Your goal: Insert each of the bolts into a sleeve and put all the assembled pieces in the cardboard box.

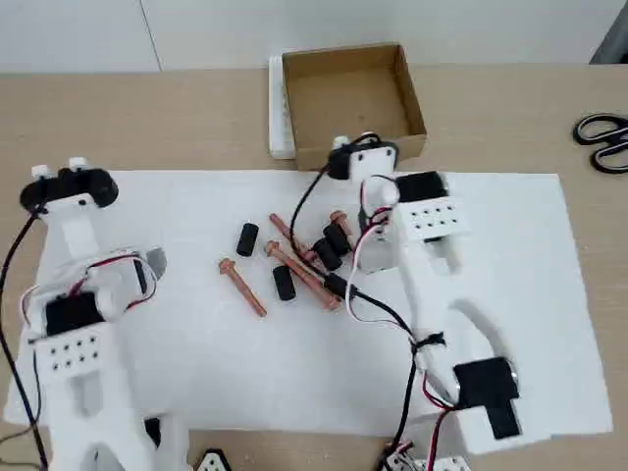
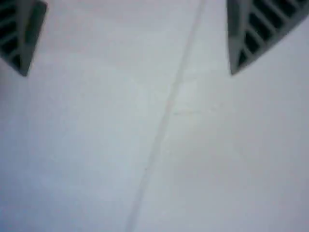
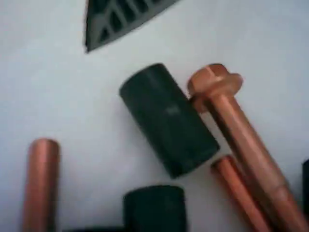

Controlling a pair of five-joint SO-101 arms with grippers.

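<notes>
Wood-topped table (image 1: 147, 118) carries a white sheet (image 1: 294, 373), and every loose part lies on that sheet. Off to the left, the left gripper (image 2: 135, 48) hangs over bare sheet with its jaws spread wide and nothing between them, well apart from all the parts.

Further in, a lone bolt (image 1: 242, 287) lies flat by itself, with a stray sleeve (image 1: 284, 283) just beside it. Next to these sits the heap (image 1: 314, 260) of copper bolts and black sleeves, and the right gripper (image 1: 358, 231) hangs directly over it. Whether it is open or closed I cannot tell.

Right under its wrist camera a sleeve (image 3: 166, 125) lies on its side. A bolt (image 3: 241, 145) lies alongside, touching it, with its long axis close to parallel. Its flanged head is level with one end of the sleeve and its shank runs on past the other end.

The right arm is plainly the nearer one, so I judge the coming pick is its job. A grip would have to close across the sleeve's width, and the bolt pressed against it could be caught or nudged.

Farthest back stands the cardboard box (image 1: 412, 98). Every bolt and sleeve I can see lies apart on the sheet, so the task looks barely begun.
</notes>
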